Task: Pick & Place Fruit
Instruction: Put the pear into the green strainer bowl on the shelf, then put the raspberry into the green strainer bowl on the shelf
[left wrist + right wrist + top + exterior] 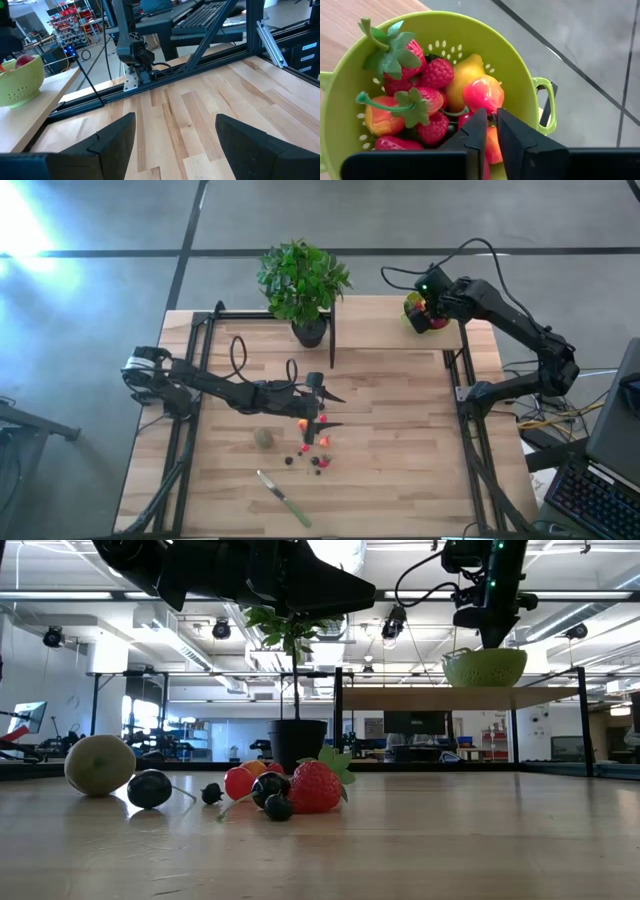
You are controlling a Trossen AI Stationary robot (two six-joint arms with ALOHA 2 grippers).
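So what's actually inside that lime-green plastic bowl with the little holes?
The lime-green perforated bowl holds red strawberries, raspberries, a yellow lemon and a red-yellow round fruit. The right gripper hangs over them, hiding whatever lies beneath its fingers and the pile.

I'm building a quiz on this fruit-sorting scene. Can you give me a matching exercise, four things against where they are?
Things:
1. lime-green bowl
2. green-handled knife
3. potted plant
4. dull-green ball

Places:
A. near the table's front edge, lying flat
B. on the table, left of the loose berries
C. back right corner, under the right gripper
D. back of the table, near the middle

Pairs: 1-C, 2-A, 3-D, 4-B
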